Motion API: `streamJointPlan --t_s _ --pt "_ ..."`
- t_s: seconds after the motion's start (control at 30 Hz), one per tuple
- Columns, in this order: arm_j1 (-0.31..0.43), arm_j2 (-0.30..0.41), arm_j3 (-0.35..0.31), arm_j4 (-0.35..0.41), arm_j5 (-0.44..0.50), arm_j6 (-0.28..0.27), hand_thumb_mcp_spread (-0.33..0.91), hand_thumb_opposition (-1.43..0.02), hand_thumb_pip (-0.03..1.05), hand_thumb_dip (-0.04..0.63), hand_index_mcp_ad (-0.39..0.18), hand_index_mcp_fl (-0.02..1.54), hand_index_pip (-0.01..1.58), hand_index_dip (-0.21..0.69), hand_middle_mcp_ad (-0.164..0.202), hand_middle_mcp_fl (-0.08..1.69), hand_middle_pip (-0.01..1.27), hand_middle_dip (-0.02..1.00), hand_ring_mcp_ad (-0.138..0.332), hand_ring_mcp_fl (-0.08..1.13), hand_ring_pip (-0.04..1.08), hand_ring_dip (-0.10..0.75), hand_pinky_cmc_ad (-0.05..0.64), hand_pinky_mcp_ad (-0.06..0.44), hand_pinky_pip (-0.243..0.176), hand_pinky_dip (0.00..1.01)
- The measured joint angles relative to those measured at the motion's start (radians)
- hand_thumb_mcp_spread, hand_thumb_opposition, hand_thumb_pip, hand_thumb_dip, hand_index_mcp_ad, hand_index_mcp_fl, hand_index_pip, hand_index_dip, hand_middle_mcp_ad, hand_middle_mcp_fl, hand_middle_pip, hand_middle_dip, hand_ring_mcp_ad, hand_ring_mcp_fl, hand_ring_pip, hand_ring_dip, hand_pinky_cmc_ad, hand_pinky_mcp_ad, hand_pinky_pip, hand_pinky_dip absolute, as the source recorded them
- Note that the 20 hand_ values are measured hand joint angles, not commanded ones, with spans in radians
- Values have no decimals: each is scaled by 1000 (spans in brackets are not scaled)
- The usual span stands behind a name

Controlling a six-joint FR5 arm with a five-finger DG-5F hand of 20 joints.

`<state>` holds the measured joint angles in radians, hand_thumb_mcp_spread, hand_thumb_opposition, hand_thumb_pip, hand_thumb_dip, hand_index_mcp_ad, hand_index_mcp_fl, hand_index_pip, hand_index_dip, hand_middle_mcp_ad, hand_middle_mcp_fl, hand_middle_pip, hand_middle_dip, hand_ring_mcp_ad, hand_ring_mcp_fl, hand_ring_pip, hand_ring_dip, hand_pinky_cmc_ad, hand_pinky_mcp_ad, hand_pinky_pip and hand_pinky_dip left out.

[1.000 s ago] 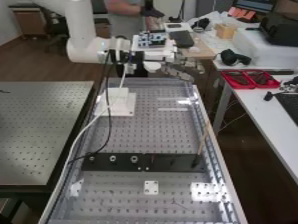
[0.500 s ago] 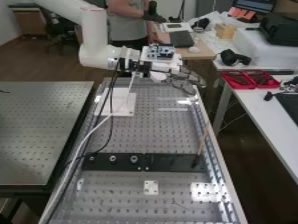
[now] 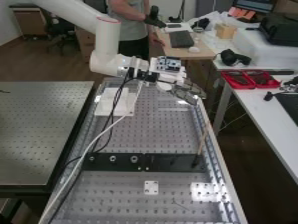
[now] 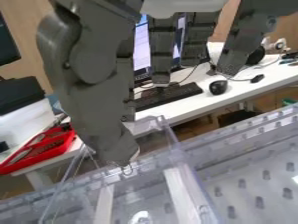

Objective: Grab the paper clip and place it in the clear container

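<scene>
We've got the hand (image 4: 96, 95) at about 1 o'clock on the bench (image 3: 126, 192) in the high view, thumb and finger pinching the paper clip (image 4: 127, 171). Clear container (image 4: 158, 131) is just past it. Looks like carrying; next we'd centre, lower, release.

Paper clip (image 4: 127, 170): I see one.
Clear container (image 4: 189, 182): one.
Perforated tabletops (image 3: 40, 130): I count two.
Black plates (image 3: 174, 161): two, end to end.
Metal rings (image 3: 113, 159): I make it three.
Small white plate (image 3: 151, 187): one.
Thin stick (image 3: 202, 141): one.
Red trays (image 3: 237, 80): two in my high view.
Black computer mouse (image 4: 218, 87): one in my wrist view.
</scene>
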<state>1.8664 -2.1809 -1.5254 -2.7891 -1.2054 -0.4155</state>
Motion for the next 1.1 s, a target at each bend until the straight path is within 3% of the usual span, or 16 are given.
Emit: streamJointPlan --t_s 0.27,0.37,0.7,0.8,0.97,1.1 --pt "0 -13 17 -40 -34 6 534 -1031 567 344 -171 656 1311 133 68 227 127 202 98 45 106 126 311 248 17 278" --pt "-3 -18 30 -67 -47 10 471 -974 709 347 -171 508 1353 136 65 166 127 202 101 37 124 126 311 250 2 351" --pt "-17 10 10 -51 -49 7 407 -848 798 384 -152 253 1395 99 68 87 127 202 99 5 162 120 311 248 -61 531" --pt "-25 50 -18 -38 -47 8 393 -848 798 384 -152 227 1395 99 68 73 127 204 99 7 169 117 311 248 -58 541" --pt "-39 143 -79 -12 -49 -1 363 -836 798 384 -152 169 1381 99 68 73 127 202 99 7 162 103 311 248 -89 567" --pt "-57 223 -129 4 -52 -13 353 -822 771 384 -148 168 1292 99 70 70 127 202 96 0 164 103 307 246 -91 583"
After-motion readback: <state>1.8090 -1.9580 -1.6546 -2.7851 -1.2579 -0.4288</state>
